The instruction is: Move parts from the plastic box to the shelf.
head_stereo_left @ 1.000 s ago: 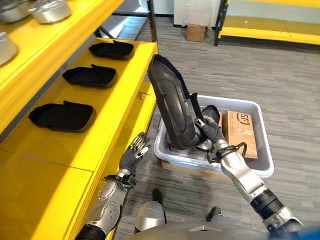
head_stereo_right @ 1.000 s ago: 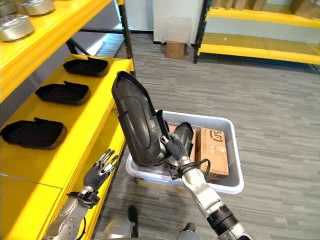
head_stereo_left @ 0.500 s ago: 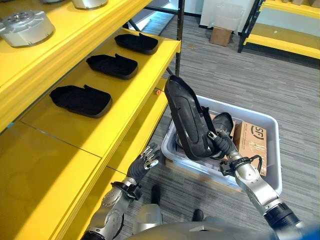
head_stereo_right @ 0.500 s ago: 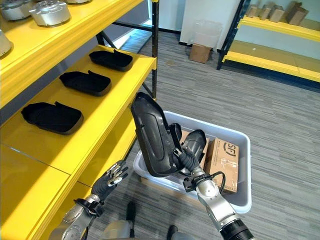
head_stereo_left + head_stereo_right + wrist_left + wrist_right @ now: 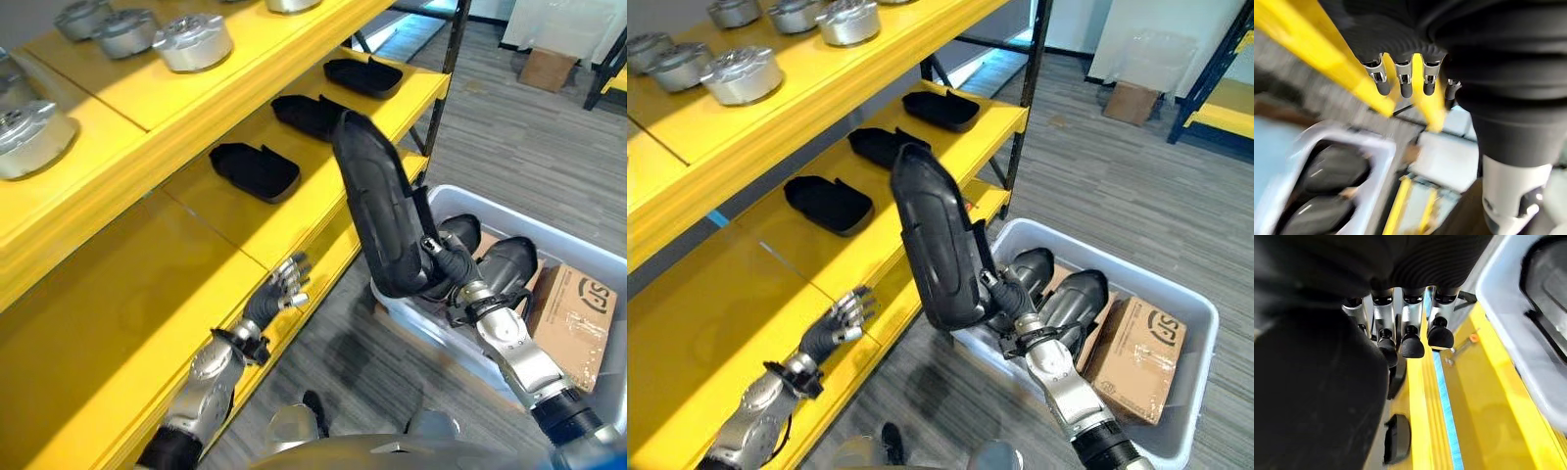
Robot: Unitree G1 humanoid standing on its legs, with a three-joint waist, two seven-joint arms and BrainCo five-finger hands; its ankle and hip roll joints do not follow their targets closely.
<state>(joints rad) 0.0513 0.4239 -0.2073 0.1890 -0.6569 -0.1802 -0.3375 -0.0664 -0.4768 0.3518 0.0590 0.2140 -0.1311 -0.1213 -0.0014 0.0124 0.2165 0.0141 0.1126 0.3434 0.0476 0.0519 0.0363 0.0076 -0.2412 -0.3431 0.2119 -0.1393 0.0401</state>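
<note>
My right hand (image 5: 446,271) is shut on the lower end of a long black moulded part (image 5: 377,211), holding it upright above the near left corner of the grey plastic box (image 5: 1205,323). The right wrist view has the fingers (image 5: 1411,340) curled against the part (image 5: 1312,396). Two more dark parts (image 5: 1073,299) lie in the box. On the yellow shelf's middle level (image 5: 235,235) three black parts (image 5: 257,168) lie in a row. My left hand (image 5: 279,292) hangs open by the shelf's front edge, holding nothing.
A cardboard carton (image 5: 1138,345) lies in the box at the right. Silver round metal parts (image 5: 191,41) stand on the upper shelf level. A small cardboard box (image 5: 549,67) sits on the floor far back, near another yellow rack (image 5: 1220,113).
The camera has swung so the shelf fills more of the view. The held part has come closer to the shelf's middle level, and my left hand has risen beside the shelf edge.
</note>
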